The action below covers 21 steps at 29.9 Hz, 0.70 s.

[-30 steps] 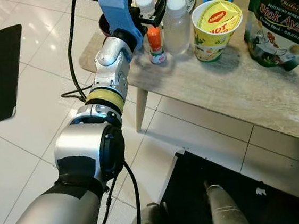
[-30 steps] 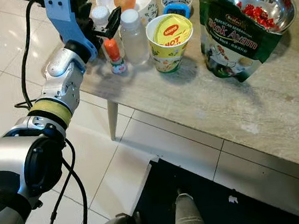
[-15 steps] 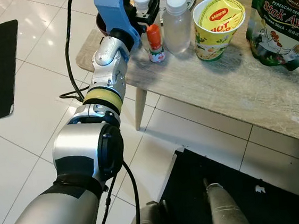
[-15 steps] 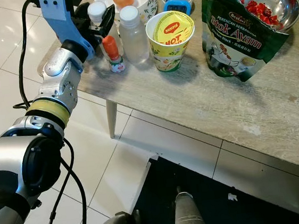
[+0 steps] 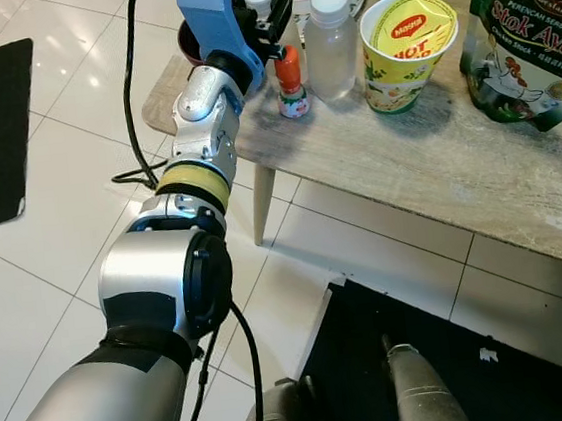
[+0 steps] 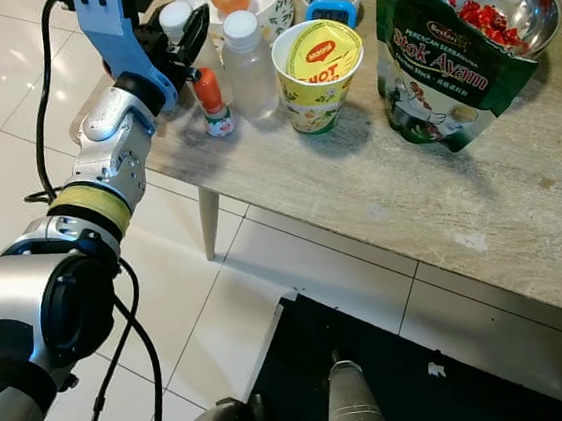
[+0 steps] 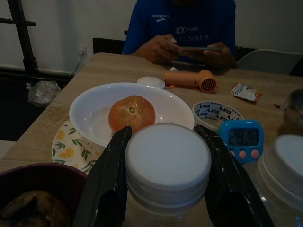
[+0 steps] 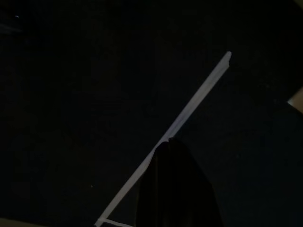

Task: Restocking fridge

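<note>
Stood at the table's (image 6: 522,205) near-left corner, beside a small orange-capped bottle (image 6: 213,104) and a taller clear bottle (image 6: 249,65): a clear bottle with white screw cap (image 7: 167,162). Clasped at the cap between the left gripper's (image 7: 166,177) two black fingers. Probably rigid, light, smooth-sided; best held just under the ribbed cap. Could not tell the state of the right gripper's jaws.

bottles (image 6: 249,63) and cup (image 6: 318,74) crowded together
</note>
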{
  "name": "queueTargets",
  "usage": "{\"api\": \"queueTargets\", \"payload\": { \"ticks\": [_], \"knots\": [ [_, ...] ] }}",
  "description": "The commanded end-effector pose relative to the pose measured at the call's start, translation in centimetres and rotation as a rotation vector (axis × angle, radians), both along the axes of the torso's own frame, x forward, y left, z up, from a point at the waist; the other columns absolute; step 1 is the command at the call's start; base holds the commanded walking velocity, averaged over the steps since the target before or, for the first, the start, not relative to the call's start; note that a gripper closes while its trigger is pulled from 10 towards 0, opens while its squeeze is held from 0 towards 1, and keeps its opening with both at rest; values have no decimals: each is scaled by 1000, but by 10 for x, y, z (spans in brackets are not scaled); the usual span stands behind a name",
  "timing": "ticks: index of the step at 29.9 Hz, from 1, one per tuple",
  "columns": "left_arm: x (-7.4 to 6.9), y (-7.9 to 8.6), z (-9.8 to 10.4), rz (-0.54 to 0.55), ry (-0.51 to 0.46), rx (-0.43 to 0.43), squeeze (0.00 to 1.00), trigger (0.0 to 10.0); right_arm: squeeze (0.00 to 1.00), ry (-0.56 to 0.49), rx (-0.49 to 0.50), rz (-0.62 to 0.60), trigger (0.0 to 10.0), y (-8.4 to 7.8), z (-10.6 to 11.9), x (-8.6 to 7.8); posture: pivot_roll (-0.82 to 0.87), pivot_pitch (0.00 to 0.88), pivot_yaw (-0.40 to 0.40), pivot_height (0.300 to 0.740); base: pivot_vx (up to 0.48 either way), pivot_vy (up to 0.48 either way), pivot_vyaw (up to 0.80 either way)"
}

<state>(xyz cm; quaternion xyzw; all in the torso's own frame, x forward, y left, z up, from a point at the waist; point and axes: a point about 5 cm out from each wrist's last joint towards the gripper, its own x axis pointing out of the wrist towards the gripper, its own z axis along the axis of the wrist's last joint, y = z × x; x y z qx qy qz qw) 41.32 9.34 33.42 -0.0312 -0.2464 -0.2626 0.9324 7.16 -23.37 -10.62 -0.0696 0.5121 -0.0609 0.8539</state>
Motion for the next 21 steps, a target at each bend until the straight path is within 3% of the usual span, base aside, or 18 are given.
{"api": "queueTargets", "payload": {
  "ticks": [1,11,13,15,18,19,20,21],
  "knots": [
    [-2,0,10,-11,-40,-18,0,0,0,65,33,49,10000,16,-6,-13,-131,383,141,740,0,0,0],
    [-11,10,54,0,-199,-60,0,0,0,46,29,44,10000,15,-5,4,-112,307,147,740,0,0,0],
    [-11,10,54,0,-199,-60,0,0,0,46,29,44,10000,15,-5,4,-112,307,147,740,0,0,0],
    [-19,16,76,-1,-286,-79,0,0,0,42,31,45,10000,17,-4,10,-108,276,138,740,0,0,0],
    [-24,21,89,0,-345,-92,0,0,0,41,31,48,10000,17,-3,16,-102,254,131,740,0,0,0],
    [-26,26,92,13,-369,-97,0,2706,0,40,31,50,10000,16,-3,18,-101,241,124,740,0,0,0],
    [-26,26,92,13,-369,-97,0,2706,0,40,31,50,10000,16,-3,18,-101,241,124,740,0,0,0],
    [-28,33,94,36,-393,-107,0,5961,0,36,30,54,10000,16,-2,23,-101,223,122,740,0,0,0]
  ]
}}
